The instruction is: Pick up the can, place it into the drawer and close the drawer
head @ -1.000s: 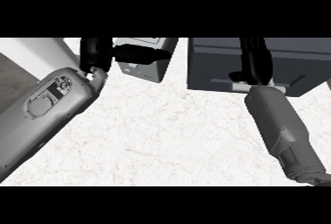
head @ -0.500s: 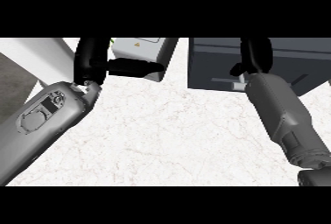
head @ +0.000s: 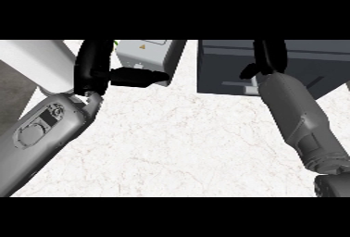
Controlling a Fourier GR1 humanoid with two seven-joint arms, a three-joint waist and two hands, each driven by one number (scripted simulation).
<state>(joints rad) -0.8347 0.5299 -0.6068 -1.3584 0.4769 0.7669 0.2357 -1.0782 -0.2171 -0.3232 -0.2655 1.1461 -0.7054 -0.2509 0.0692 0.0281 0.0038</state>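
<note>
The dark grey drawer unit (head: 301, 60) stands at the back right, and a pale handle (head: 236, 84) shows low on its front. My right hand (head: 269, 54) lies against that front just right of the handle, its fingers straight and running up out of the picture, thumb (head: 247, 72) out to the left. My left hand (head: 94, 65) is at the upper left, open, its thumb (head: 140, 77) pointing right across a light grey box. I see no can; only a thin green sliver (head: 116, 42) shows beside the left hand at the top edge.
A light grey box (head: 152, 54) with a warning label stands at the back centre, between the hands. The white marble counter (head: 178, 143) spreads between the two forearms. The counter's left edge (head: 37, 88) runs diagonally, with darker floor beyond it.
The right forearm has pushed farther in toward the back. The right hand has slid up the drawer unit's front, and the left hand now sits lower in the picture beside the light grey box.
</note>
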